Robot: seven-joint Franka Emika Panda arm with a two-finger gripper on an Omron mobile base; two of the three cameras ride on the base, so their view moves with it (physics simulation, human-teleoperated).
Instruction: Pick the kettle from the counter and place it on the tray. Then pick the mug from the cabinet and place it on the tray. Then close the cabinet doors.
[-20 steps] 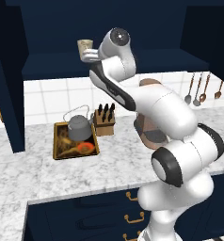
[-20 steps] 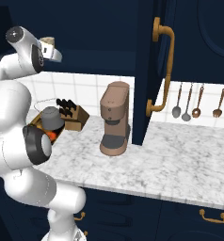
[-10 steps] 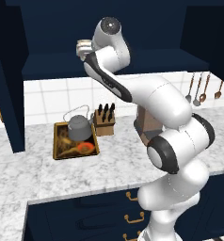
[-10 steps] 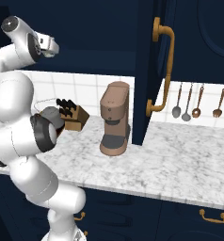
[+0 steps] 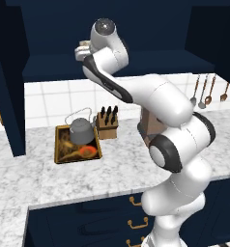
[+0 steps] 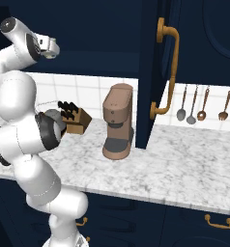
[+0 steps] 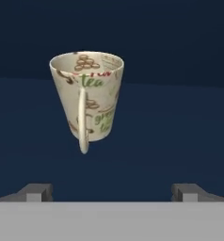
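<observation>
Already the kettle (image 5: 81,130) sits in the tray (image 5: 59,153); mug (image 7: 87,96) in cabinet (image 7: 180,117).

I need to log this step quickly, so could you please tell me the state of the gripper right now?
Gripper: open, jaws spread wide, holding nothing; the mug stands ahead of it on the cabinet shelf, not yet grasped.

Arm's swung up & leftward over the last sec, elbow stretched out. Gripper (image 7: 112,190) now pointed into the cabinet (image 5: 150,29), lined up w/ the mug (image 7: 87,96), which sits just ahead of the wide-apart fingertips (image 7: 37,190), handle facing the cam.
</observation>
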